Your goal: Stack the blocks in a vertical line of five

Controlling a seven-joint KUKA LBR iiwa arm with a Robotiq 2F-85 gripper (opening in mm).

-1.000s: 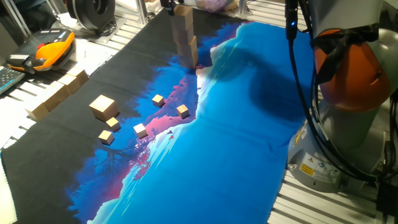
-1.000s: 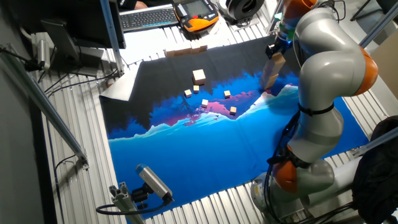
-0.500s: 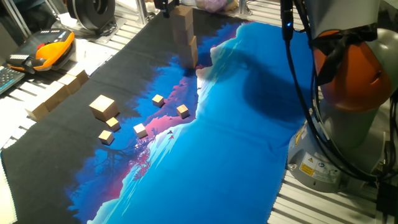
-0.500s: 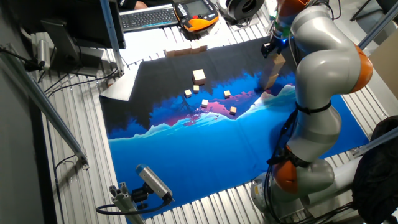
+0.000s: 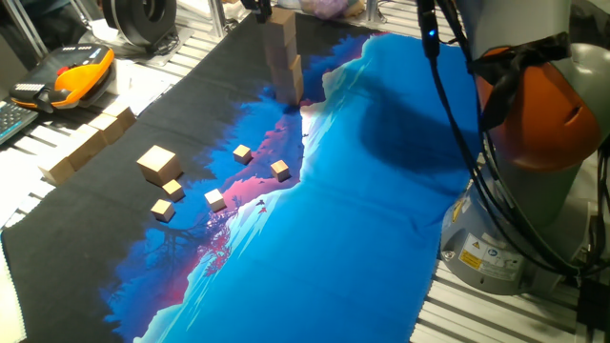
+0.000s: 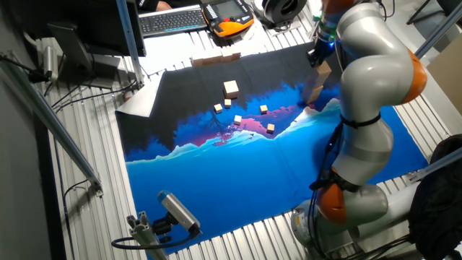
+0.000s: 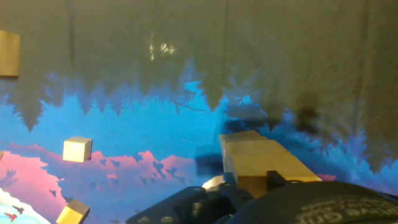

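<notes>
Wooden tower (image 5: 285, 59) sits at the top centre of one fixed view, near where the black part of the mat (image 5: 381, 219) meets the blue, probably kept well away from the clutter. One big loose block (image 5: 157, 163) waits at mid left among tiny cubes (image 5: 242, 153), so that's likely the last one. Gripper (image 5: 258, 8) hangs right over the stack; can't tell if it's clamped or let go

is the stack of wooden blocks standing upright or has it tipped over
Upright. The column of light-tan wooden cubes rises from the blue and black printed cloth without having toppled, though it leans slightly. One large tan wooden cube lies apart, unstacked.
</notes>
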